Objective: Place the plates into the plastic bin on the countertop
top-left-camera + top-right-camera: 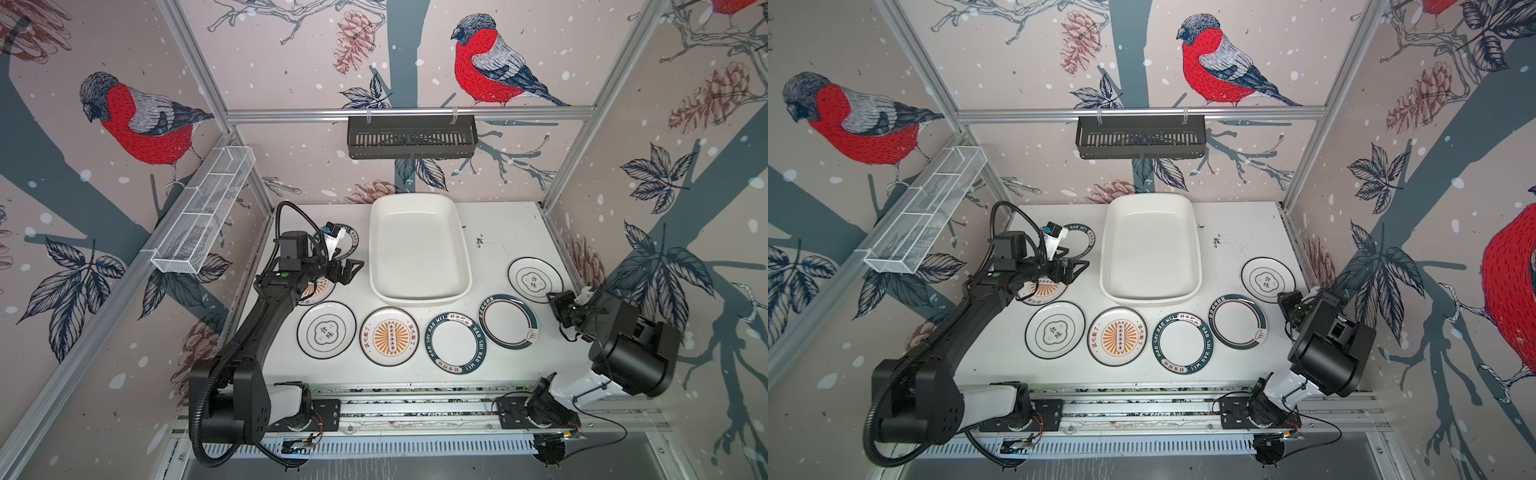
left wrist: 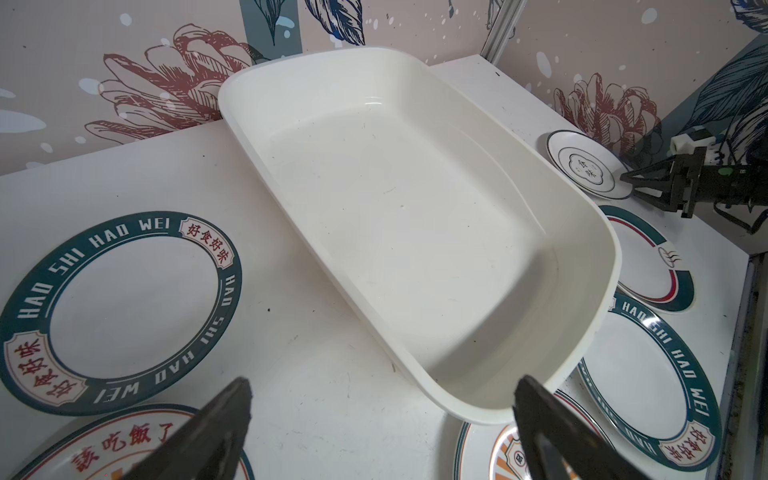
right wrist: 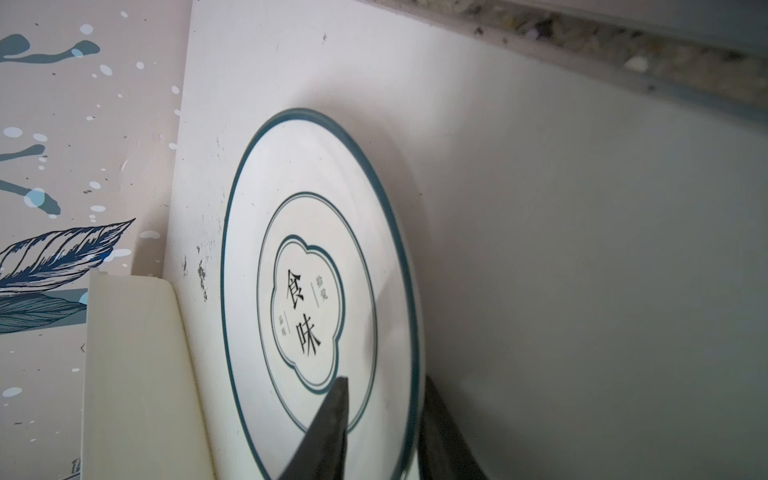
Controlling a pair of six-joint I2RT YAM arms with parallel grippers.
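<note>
Plates (image 1: 388, 336) flat on countertop (image 1: 498, 232), outside plastic bin (image 1: 419, 249). Left gripper (image 1: 352, 271) wide open, empty. Right gripper (image 3: 386, 378) straddles cloud-emblem plate (image 3: 307, 249) rim; whether clamped cannot be told.

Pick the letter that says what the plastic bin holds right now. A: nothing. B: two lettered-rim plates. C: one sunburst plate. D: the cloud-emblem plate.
A: the plastic bin shows a bare floor in both top views, and the plates all lie outside it on the countertop.

Left jaws wide, right jaws narrower
</note>
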